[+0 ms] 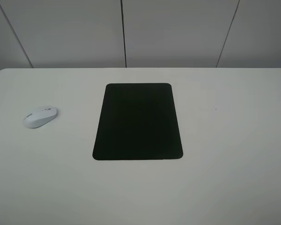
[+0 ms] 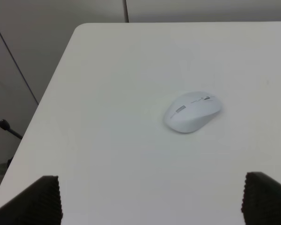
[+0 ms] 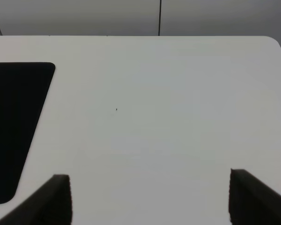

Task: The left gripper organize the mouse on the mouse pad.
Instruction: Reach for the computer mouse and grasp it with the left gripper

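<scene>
The white table (image 1: 234,140) fills most of every view. Only the high camera takes in its whole width. Each wrist camera sees one end of it, with grey wall panels behind.

The mouse pad (image 1: 137,122) lies flat at the middle of the table, a black rectangle with rounded corners and nothing on it. The high view shows it whole. The right wrist view catches only one side and two corners of it (image 3: 14,131).

The grippers show only in their own wrist views, not from the high camera. The left gripper (image 2: 152,201) has its two dark fingers spread wide, one at each lower corner of the picture. They hold nothing, and bare table lies between them. The right gripper (image 3: 154,197) is spread just as wide and is likewise empty, over the table to the right of the pad.

The mouse (image 1: 40,116) sits on the bare table well to the left of the pad, not touching it and lying aslant to its edges. The left wrist view shows the mouse (image 2: 193,111) closer, with its grey wheel visible, beyond the fingers and clear of both.

A tiny dark speck (image 1: 216,109) marks the table right of the pad, and the right wrist view shows it too.
</scene>
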